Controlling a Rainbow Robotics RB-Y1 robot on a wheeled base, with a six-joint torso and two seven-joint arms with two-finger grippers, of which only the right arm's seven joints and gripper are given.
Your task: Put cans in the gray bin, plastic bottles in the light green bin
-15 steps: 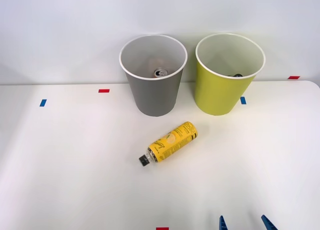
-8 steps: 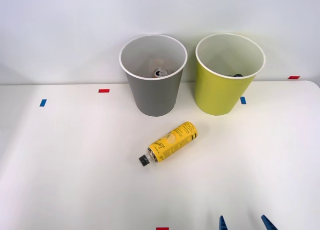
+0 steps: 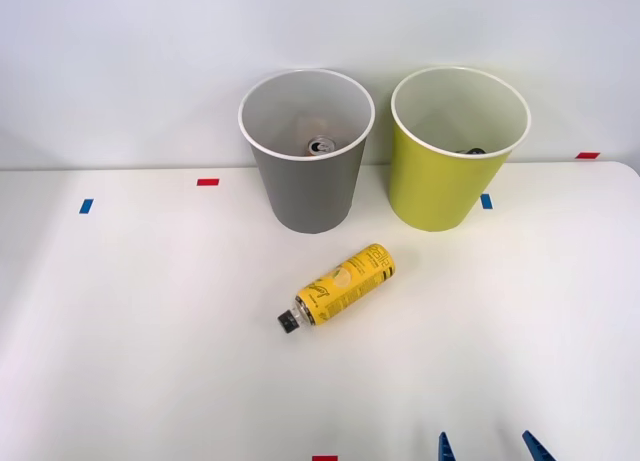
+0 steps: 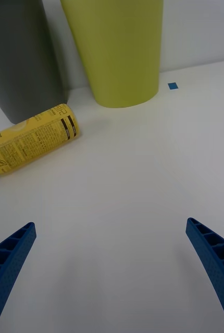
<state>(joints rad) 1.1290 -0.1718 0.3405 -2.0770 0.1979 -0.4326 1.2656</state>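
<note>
Progress, judged from how things lie: a can (image 3: 320, 146) w/ silver top + pull-tab already sits at the bottom of the gray bin (image 3: 308, 196), upper centre of the front view. A dark-capped item (image 3: 474, 151) peeks just over the near rim inside the light green bin (image 3: 437, 191), upper right; prob. a bottle, mostly hidden, so can't confirm. So at least one can looks sorted, maybe one bottle too.

Left to do: one yellow bottle (image 3: 343, 284) lies on the white counter (image 3: 150, 331), centre of frame, just below the gap btw the two bins, touching neither. It needs to go in the light green bin.

Orientation: bottle is on its side, long axis diagonal, lower left to upper right in the front view. Black cap (image 3: 288, 322) points lower left, toward the near edge of the counter; the flat base points upper right, roughly toward the green bin. In the wrist view the base end of the bottle (image 4: 31, 138) points right and away from the camera, near the gray bin's foot (image 4: 21, 67), w/ the green bin (image 4: 117, 52) beside it.

Right gripper (image 3: 488, 448) sits at the bottom edge, right of centre, well apart from the bottle. Fingers (image 4: 8, 260) spread wide, holding nothing. No grasp begun yet.

Small red + blue tape marks (image 3: 208, 182) dot the counter.
</note>
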